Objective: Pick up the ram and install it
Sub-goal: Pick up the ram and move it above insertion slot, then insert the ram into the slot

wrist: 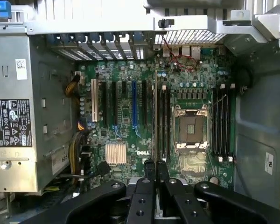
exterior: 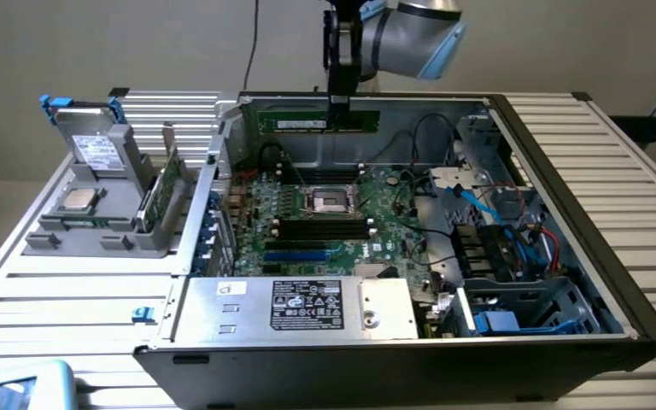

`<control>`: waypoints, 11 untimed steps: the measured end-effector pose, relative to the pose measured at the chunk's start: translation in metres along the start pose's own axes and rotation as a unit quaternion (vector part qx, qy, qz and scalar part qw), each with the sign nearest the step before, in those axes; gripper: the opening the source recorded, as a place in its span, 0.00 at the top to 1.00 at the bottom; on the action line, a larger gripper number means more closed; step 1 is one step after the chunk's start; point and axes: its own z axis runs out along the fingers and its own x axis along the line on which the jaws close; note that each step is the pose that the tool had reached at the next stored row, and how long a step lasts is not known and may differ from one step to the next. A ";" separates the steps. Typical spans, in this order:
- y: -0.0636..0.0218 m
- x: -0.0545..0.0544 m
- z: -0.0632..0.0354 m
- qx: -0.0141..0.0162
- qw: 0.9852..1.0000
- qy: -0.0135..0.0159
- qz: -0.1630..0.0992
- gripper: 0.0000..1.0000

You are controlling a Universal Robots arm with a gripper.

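You see the open black steel case [exterior: 601,282], its big green motherboard [exterior: 340,213] ribbed with long black slots [exterior: 325,226] around a square silver socket [exterior: 330,200]. A boxy grey power supply [exterior: 294,306] sits low centre in the exterior view. At upper centre, the gripper [exterior: 337,113] pinches the thin green ram [exterior: 294,125], held level above the board.

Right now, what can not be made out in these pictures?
1. Exterior view: the ram's label text, too small.
2. Exterior view: the motherboard's near edge, behind the power supply.
3. Wrist view: the ram's chips; it sits edge-on in the gripper.
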 end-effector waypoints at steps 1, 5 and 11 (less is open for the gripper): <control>-0.0018 0.000 0.0004 0.002 1.000 0.000 0.000 0.87; -0.0072 0.000 0.0009 0.023 1.000 -0.001 0.001 0.87; -0.0075 0.000 0.0010 0.026 1.000 -0.001 0.001 0.87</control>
